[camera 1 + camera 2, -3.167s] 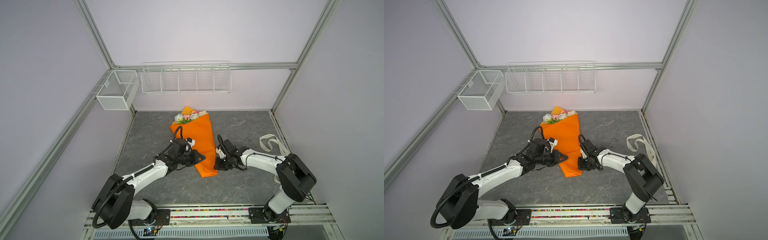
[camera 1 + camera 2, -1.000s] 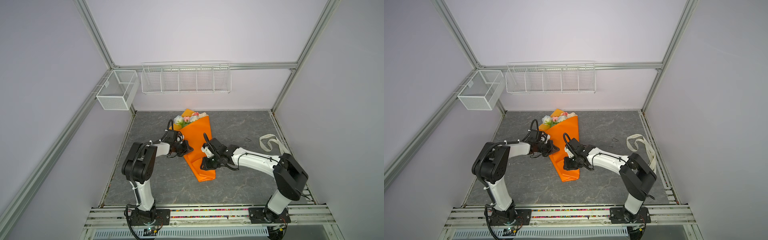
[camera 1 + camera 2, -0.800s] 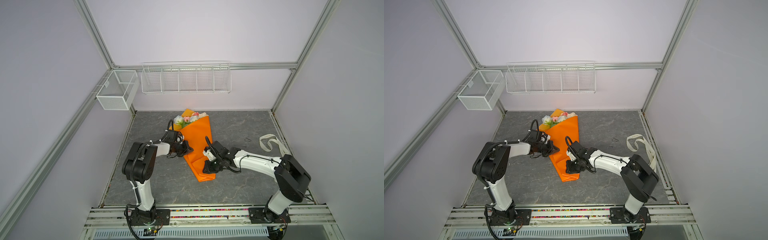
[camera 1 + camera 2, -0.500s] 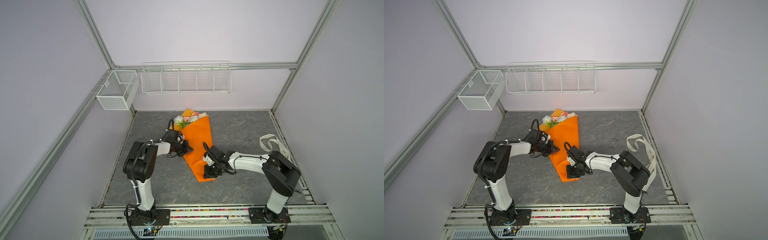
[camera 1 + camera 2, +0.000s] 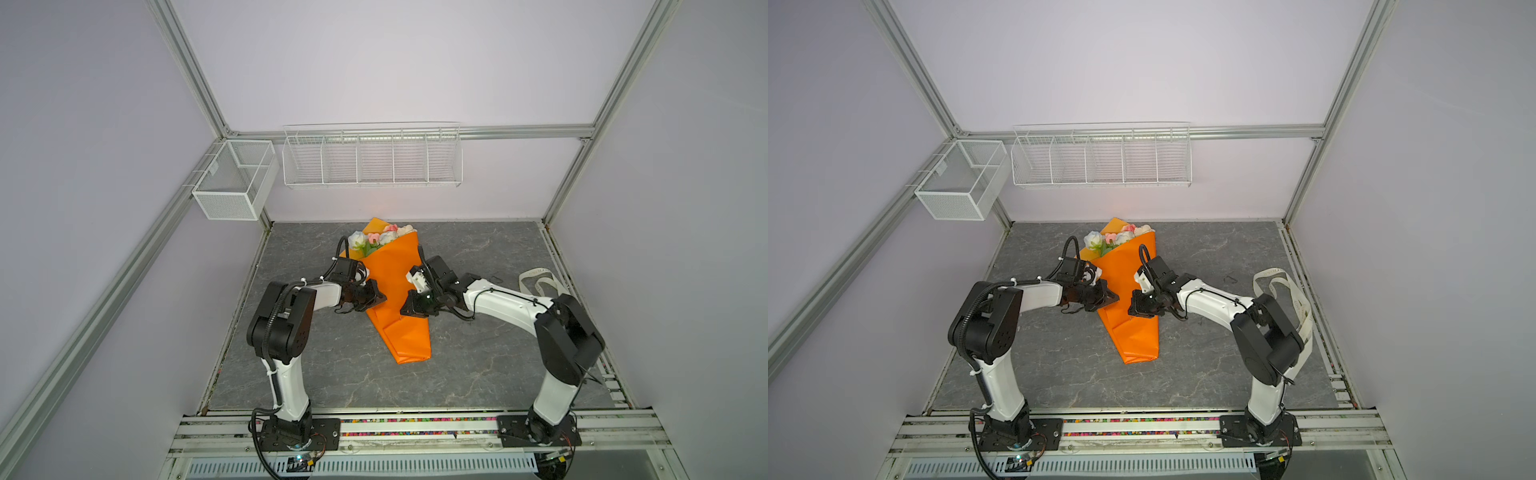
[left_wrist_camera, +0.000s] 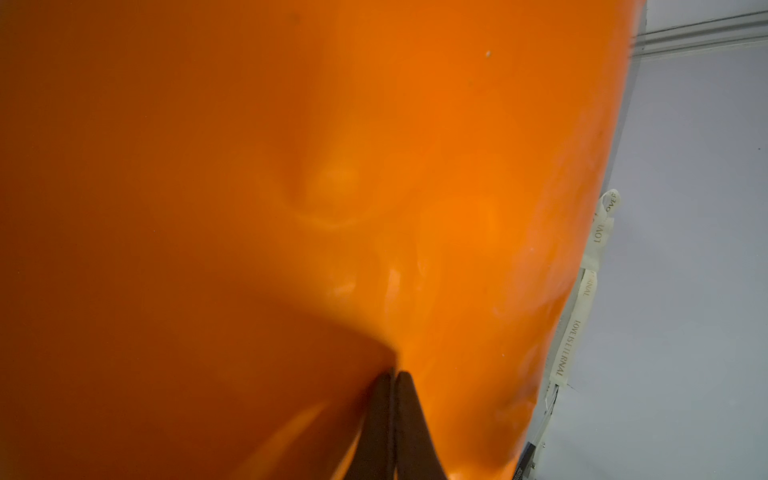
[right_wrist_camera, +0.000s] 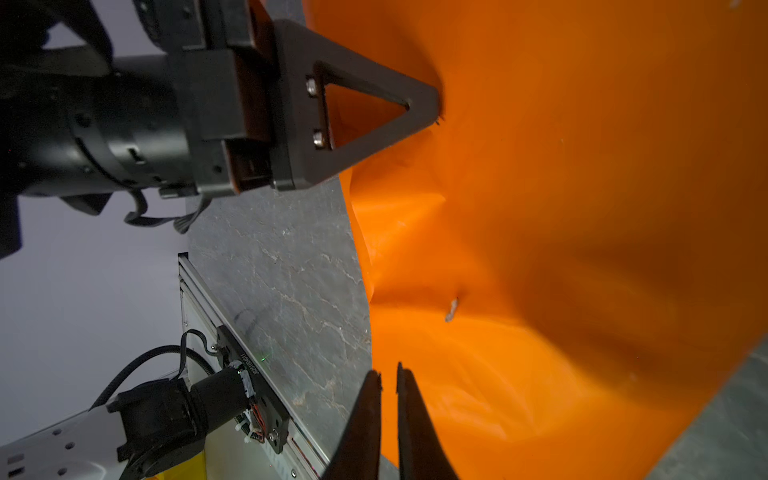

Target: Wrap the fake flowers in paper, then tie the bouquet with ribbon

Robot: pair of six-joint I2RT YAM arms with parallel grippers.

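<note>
Grey marbled surface [image 5: 311,374]: the bouquet of fake flowers [image 5: 380,240] lies at its centre in an orange wrap [image 5: 395,282], blooms at 12 o'clock, tail toward 5. The left claw [image 5: 381,298] is clenched against the 9 o'clock flank. The right claw [image 5: 405,309] sits at 3 o'clock, nearly clenched (paper caught? cannot tell). The ribbon [image 6: 568,347] lies well apart at 3 o'clock, nearer the right arm.

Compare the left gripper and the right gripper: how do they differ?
The left gripper is shut with no gap; the right gripper shows a thin slit. The left gripper pinches a pucker of the orange wrap; whether the right gripper holds it, I cannot tell. The left gripper is at the wrap's left edge, the right gripper at its right. Both are black.
</note>
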